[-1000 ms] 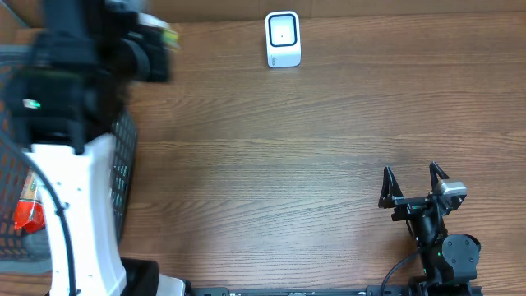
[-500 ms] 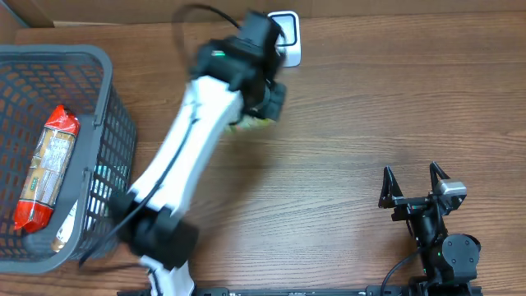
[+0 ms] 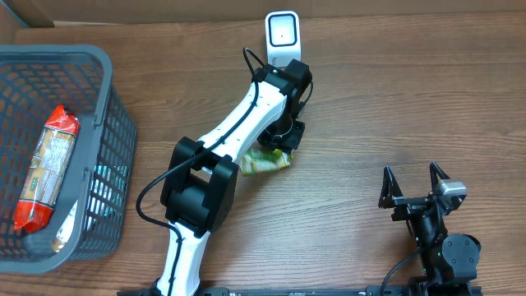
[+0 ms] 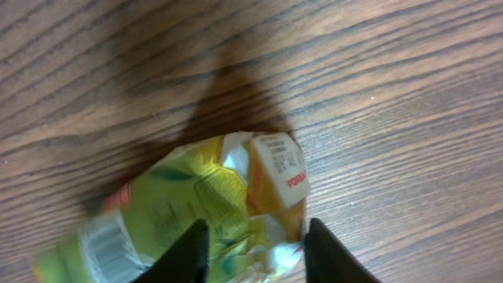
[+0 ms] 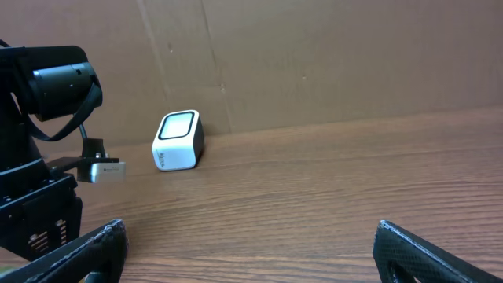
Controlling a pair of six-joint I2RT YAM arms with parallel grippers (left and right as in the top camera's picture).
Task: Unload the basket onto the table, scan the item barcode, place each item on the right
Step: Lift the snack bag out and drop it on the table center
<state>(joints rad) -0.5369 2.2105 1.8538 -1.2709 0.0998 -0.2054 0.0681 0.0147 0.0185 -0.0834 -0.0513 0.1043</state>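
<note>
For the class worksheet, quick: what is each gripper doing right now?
Left gripper: open, straddling the yellow-green packet on the table.
Right gripper: open, empty.

Matt, grained wooden table (image 3: 394, 115). Crinkled, glossy plastic snack packet (image 4: 204, 212). Smooth white plastic barcode scanner (image 3: 283, 37) with a shiny face. Grey matt plastic mesh basket (image 3: 49, 52), left. Dull brown cardboard wall (image 5: 314, 55), far.

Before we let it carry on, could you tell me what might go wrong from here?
The packet is crumpled, so its barcode may be creased or turned away from the scanner. The left arm sits between packet and scanner and could block the read. The left hand straddles the packet closely; lifting off might drag it.
</note>
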